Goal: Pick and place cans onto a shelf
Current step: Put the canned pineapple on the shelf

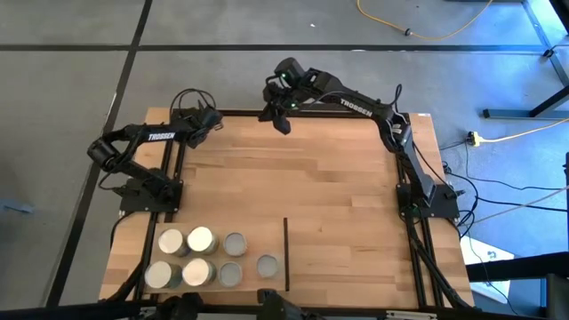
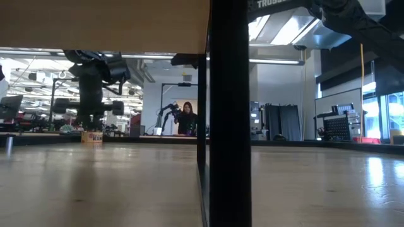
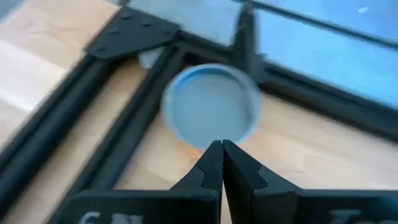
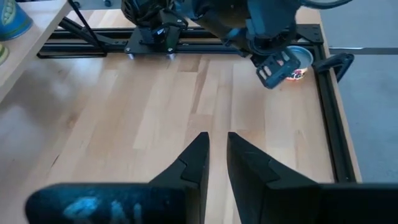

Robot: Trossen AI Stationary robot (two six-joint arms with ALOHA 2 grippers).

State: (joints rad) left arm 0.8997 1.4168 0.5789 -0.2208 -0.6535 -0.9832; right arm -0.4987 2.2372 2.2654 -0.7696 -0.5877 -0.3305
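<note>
Can [image 3: 211, 107] — blurred, perhaps orange-labelled — just beyond left gripper's [image 3: 222, 149] clenched fingers; right fingers [image 4: 198, 158] slightly parted, empty.

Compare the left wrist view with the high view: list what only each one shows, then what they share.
Only the left wrist view: a grey-topped can standing in the table's frame corner just beyond the shut left gripper.
Only the high view: both arms, the right gripper at the far edge, seven cans grouped at the near left, and the black strip.
Both: the wood tabletop and its black frame.
</note>
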